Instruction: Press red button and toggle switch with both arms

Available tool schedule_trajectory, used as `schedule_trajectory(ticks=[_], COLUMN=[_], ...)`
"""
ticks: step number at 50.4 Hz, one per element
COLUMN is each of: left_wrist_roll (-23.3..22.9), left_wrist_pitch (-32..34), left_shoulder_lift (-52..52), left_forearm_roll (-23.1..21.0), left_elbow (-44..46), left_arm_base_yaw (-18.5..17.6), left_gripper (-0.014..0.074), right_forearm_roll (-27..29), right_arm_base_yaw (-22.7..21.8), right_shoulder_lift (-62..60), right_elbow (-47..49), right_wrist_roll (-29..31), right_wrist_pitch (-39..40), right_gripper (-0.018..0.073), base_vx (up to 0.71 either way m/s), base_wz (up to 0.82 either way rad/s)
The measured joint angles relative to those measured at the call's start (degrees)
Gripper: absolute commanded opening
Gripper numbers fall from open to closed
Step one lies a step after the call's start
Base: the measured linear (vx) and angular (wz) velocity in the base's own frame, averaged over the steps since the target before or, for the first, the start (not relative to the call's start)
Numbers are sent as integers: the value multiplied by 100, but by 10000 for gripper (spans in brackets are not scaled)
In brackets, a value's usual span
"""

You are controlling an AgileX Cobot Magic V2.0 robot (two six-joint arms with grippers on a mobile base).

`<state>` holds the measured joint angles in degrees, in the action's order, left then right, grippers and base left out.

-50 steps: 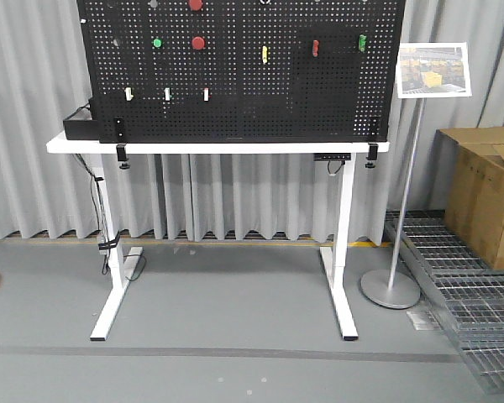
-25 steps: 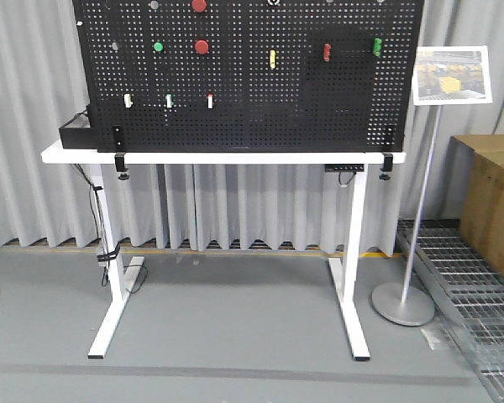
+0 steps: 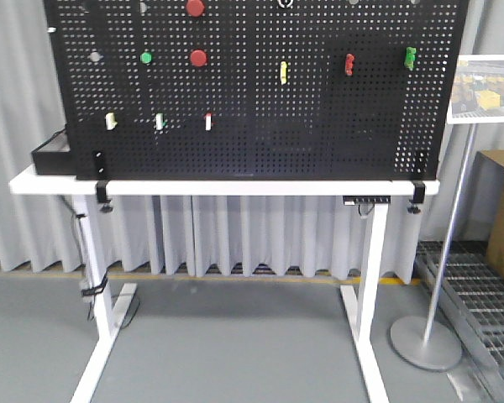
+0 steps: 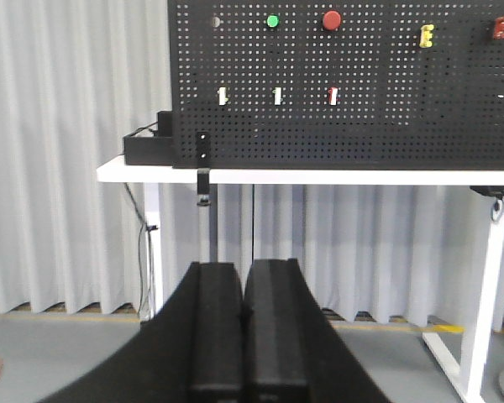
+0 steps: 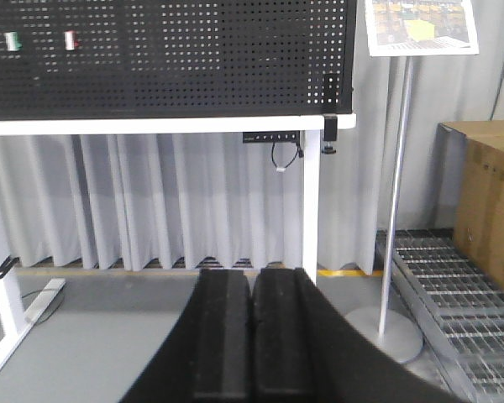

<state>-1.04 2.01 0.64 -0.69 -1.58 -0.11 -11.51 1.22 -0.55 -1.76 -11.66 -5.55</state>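
The black pegboard (image 3: 252,126) stands on a white table (image 3: 227,186). Two red buttons are on its upper left, one at the top edge (image 3: 195,7) and one below it (image 3: 199,58); the lower one also shows in the left wrist view (image 4: 332,20). The toggle switch (image 3: 285,2), a small silver ring, is cut by the top edge. My left gripper (image 4: 244,269) is shut and empty, low and well short of the board. My right gripper (image 5: 252,273) is shut and empty, facing the table's right leg (image 5: 311,201). Neither arm shows in the front view.
A green button (image 3: 146,58), a yellow piece (image 3: 283,72), a red clip (image 3: 349,64), a green clip (image 3: 410,57) and three small white pieces (image 3: 159,122) are on the board. A sign stand (image 3: 449,252), a cardboard box (image 5: 491,193) and floor grating (image 5: 462,294) stand right. A black box (image 3: 50,155) sits on the table's left end.
The board and table have grown larger and lower in the front view, so the view has come closer. The sign and box have slid toward the right edge.
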Motion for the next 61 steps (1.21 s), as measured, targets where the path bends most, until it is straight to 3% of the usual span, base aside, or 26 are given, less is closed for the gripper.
schedule_trajectory(ticks=[61], left_wrist_roll=[-2], left_wrist_pitch=[0], left_shoulder_lift=[0], left_forearm_roll=[0], left_elbow=[0], left_arm_base_yaw=[0], left_gripper=[2], right_forearm_roll=[0], right_arm_base_yaw=[0], right_shoulder_lift=[0], right_elbow=[0], right_wrist_roll=[0], right_wrist_pitch=[0], right_gripper=[-4], base_vx=[43], base_wz=[-1])
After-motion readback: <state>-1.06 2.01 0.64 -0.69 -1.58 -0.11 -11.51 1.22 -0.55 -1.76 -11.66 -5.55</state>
